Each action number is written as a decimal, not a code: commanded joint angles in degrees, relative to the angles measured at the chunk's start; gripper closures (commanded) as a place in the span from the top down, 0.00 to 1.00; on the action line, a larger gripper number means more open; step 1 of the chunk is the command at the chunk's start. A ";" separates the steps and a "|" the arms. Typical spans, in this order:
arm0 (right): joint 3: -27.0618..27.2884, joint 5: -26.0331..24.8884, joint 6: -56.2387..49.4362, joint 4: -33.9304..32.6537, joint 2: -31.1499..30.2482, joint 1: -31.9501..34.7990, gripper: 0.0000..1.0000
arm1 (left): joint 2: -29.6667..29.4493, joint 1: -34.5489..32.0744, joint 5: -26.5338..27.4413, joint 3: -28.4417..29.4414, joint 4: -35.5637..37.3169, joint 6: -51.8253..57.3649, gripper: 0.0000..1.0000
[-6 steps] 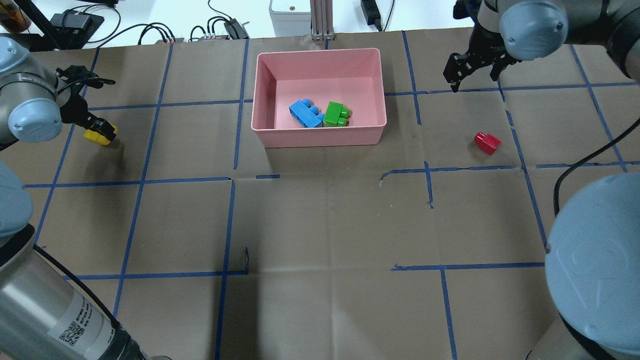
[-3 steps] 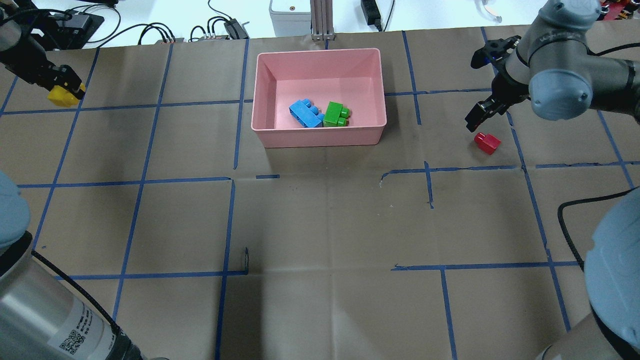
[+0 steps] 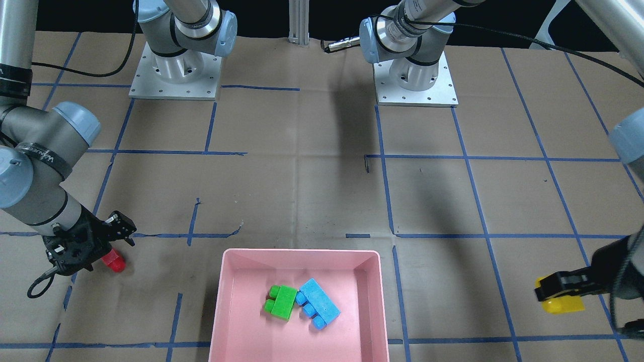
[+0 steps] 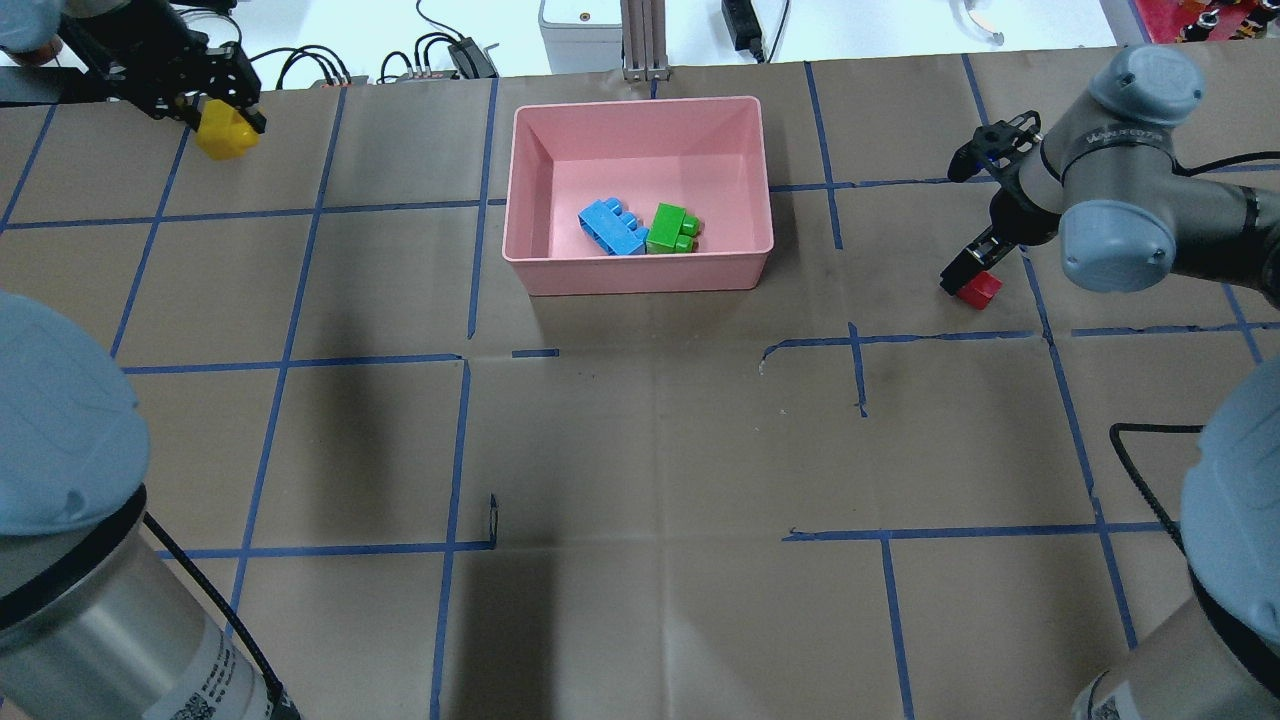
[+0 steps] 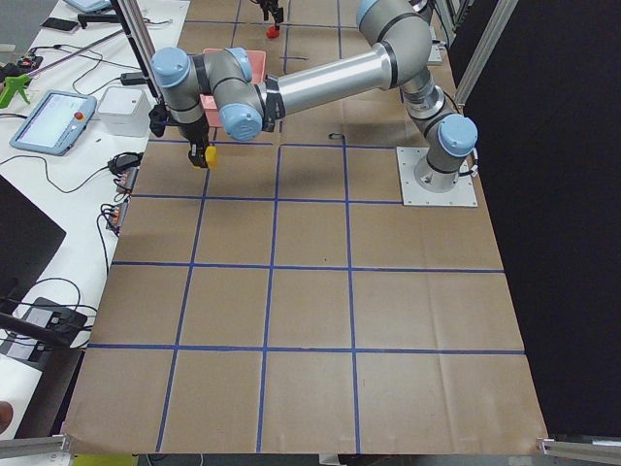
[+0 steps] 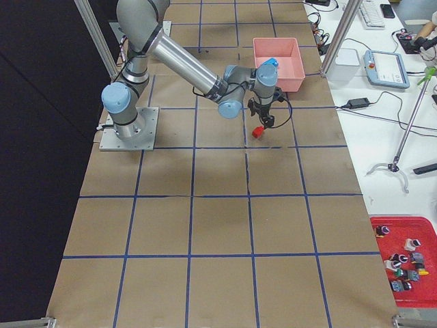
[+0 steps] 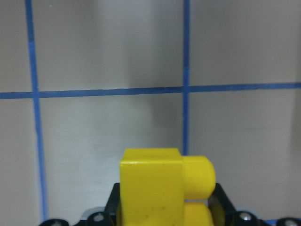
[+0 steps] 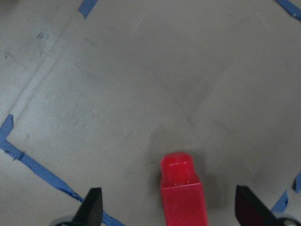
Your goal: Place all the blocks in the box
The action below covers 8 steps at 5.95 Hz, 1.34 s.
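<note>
- Table (image 4: 640,450): covered in brown paper and marked off in squares with blue tape.
- Red block (image 4: 981,290): lies on the paper on the robot's right side, well apart from the box and outside it. In the right wrist view its single stud points sideways.
- Right gripper (image 8: 170,205): lowered over the red block with its jaws spread wide, one finger on each side of the block. The wrist view shows a clear gap on both sides. It grips nothing.
- Box (image 4: 640,272): pink, set on the table at mid-width towards the far edge.
- Blue block (image 4: 612,226): lies on the box floor near the front wall, set at an angle.
- Green block (image 4: 670,229): lies on the box floor, touching the blue block on its right-hand side as seen from overhead.
- Left gripper (image 4: 228,108): at the far left corner of the table, well apart from the box. Its jaws are clamped on the yellow block.
- Yellow block (image 4: 226,135): held at the fingertips, clear of the paper and outside the box. The left wrist view shows its studs pointing sideways.
</note>
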 commanded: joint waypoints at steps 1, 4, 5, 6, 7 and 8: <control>0.27 -0.01 -1.60 -1.63 1.72 -0.76 0.99 | -2.18 -11.69 -0.66 1.85 2.11 -18.37 0.26; 0.09 -0.01 -1.69 -0.57 1.72 -0.76 0.43 | -10.53 -23.06 0.21 3.09 11.33 -34.59 0.26; 0.18 -0.27 -1.61 -0.31 1.55 -0.76 0.20 | -11.51 -23.95 0.13 2.75 12.05 -36.28 0.26; 0.01 -0.44 -1.52 -0.31 1.20 -0.85 0.07 | -11.95 -25.70 0.39 2.31 12.14 -38.82 0.55; -2.08 -0.53 -1.60 2.48 -0.02 -0.85 0.05 | -11.43 -25.89 0.56 2.48 12.05 -39.20 0.99; -9.50 -0.27 -0.82 13.55 -1.25 -0.50 0.04 | -10.12 -25.81 0.65 2.57 11.01 -39.11 1.00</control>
